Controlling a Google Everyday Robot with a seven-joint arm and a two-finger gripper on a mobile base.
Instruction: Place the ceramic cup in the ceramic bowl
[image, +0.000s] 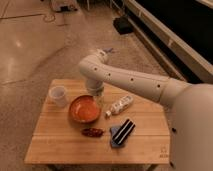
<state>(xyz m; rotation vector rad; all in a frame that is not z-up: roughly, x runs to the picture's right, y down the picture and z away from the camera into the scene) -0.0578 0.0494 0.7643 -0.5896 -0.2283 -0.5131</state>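
Observation:
The ceramic cup (58, 95), small and plain white, stands upright on the left rear part of the wooden table (145, 145). The ceramic bowl (82, 109), wide with a glossy orange-red inside, sits just right of and in front of the cup. My white arm reaches in from the right and bends down over the table. The gripper (97, 96) points down at the bowl's far right rim, to the right of the cup and apart from it. Nothing shows in the gripper.
A clear plastic bottle (119, 106) with a white cap lies right of the bowl. A small dark red object (92, 132) lies in front of the bowl. A black and blue item (122, 132) lies at front centre. Floor surrounds the table; a dark bag (122, 25) sits far behind.

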